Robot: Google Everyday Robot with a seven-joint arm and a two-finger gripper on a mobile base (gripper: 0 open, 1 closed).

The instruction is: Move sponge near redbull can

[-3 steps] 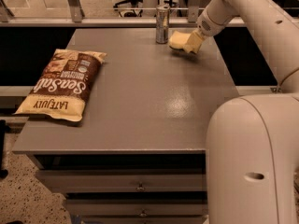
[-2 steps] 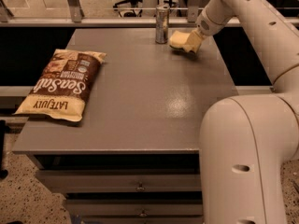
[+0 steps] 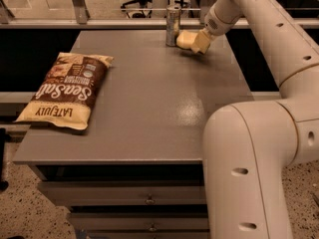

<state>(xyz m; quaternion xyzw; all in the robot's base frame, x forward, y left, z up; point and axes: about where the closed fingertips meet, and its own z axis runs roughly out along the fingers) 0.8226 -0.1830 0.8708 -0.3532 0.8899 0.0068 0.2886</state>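
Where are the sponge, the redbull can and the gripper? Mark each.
sponge [image 3: 185, 39]: camera view, middle of its yellow face.
redbull can [image 3: 172, 20]: camera view, middle of its side.
gripper [image 3: 201, 42]: camera view, its tip, at the sponge's right end.

The gripper [image 3: 201, 42] is letting go of the sponge [image 3: 186, 39] just beside the redbull can [image 3: 172, 19], near the table's [image 3: 149, 108] far edge.

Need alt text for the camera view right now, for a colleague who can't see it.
The gripper is letting go of the pale yellow sponge at the far edge of the grey table, close beside the slim redbull can. A brown chip bag lies flat near the table's left edge.
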